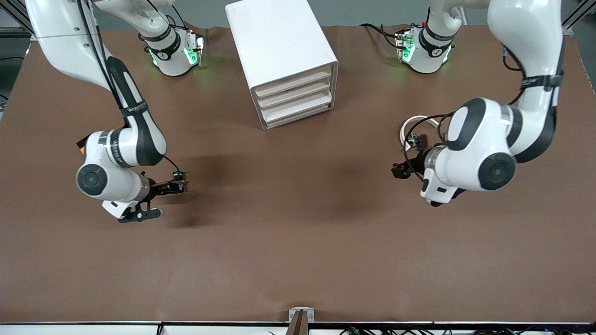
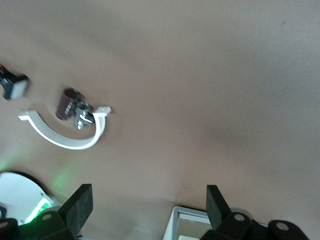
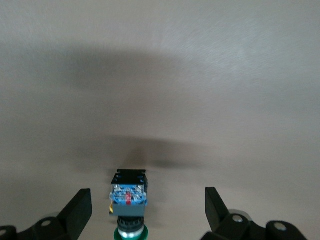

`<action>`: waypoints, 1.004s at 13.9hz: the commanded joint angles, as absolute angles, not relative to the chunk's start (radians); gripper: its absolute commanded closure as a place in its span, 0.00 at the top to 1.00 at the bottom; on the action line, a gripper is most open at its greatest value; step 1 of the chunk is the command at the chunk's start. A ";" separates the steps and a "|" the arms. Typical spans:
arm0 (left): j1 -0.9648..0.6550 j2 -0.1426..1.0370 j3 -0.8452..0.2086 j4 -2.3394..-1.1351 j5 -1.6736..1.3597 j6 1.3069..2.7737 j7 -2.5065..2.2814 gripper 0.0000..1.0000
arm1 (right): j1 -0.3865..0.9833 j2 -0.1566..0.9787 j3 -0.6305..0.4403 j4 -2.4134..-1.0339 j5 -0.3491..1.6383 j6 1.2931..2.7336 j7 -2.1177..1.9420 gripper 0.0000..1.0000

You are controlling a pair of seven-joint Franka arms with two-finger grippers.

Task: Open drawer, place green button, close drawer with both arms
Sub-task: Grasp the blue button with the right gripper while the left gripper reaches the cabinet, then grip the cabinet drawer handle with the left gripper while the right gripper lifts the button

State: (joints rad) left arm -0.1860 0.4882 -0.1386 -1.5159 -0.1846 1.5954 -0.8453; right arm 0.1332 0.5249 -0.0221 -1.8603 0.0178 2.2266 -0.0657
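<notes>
Button [image 1: 177, 175], tiny, green round cap on a dark black-blue body, lying on the brown table [image 1: 298, 242] toward the right arm's end, well apart from the cabinet and nearer to the front camera than it. Right gripper [image 1: 179, 187], black, two-fingered, hanging low just over that button, jaws spread wide, nothing clasped; in the right wrist view, button [image 3: 128, 206] framed between the two dark fingers [image 3: 76, 212] without touching either.

Moving along to mid-table: white boxy cabinet [image 1: 279, 51] with three shallow cream-fronted tray drawers, set between the two arm bases, all fronts pushed in. Lowest drawer [image 1: 298, 117] shut, flush with the two above, front turned at an angle toward the left arm's end.

Further along, toward the left arm's end: left gripper [image 1: 399, 170], black, two-fingered, over bare table, jaws wide apart and empty. Beside it on the table, a white curved plastic arc [image 2: 67, 135] cupping a small brown cylinder with metal fittings [image 2: 74, 107]; a small dark switch with a white face [image 2: 12, 86] near them. Corner of the cabinet [image 2: 192, 226] poking into the left wrist view between the fingers.
</notes>
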 commanded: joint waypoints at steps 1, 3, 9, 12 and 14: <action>-0.248 0.550 -0.135 -1.483 -0.204 1.620 -0.981 1.00 | 0.143 0.502 -0.023 -1.936 0.029 2.308 -0.055 1.00; -0.303 0.598 -0.135 -1.480 -0.224 1.629 -1.090 1.00 | 0.155 0.502 -0.023 -1.966 0.029 2.339 -0.054 1.00; -0.379 0.756 -0.132 -1.368 -0.366 1.658 -1.793 1.00 | 0.161 0.515 -0.023 -2.005 0.041 2.388 -0.045 1.00; -0.382 0.773 -0.133 -1.376 -0.423 1.658 -1.902 1.00 | 0.163 0.523 -0.023 -2.003 0.041 2.388 -0.041 0.68; -0.382 0.782 -0.133 -1.396 -0.533 1.634 -1.904 1.00 | 0.167 0.531 -0.023 -2.003 0.043 2.390 -0.041 0.45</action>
State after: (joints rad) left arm -0.3787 0.7707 -0.1384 -1.4012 -0.4546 1.6614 -1.8775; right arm 0.1573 0.5292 -0.0221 -1.9904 0.0250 2.3761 -0.0516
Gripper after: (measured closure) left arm 0.000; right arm 0.242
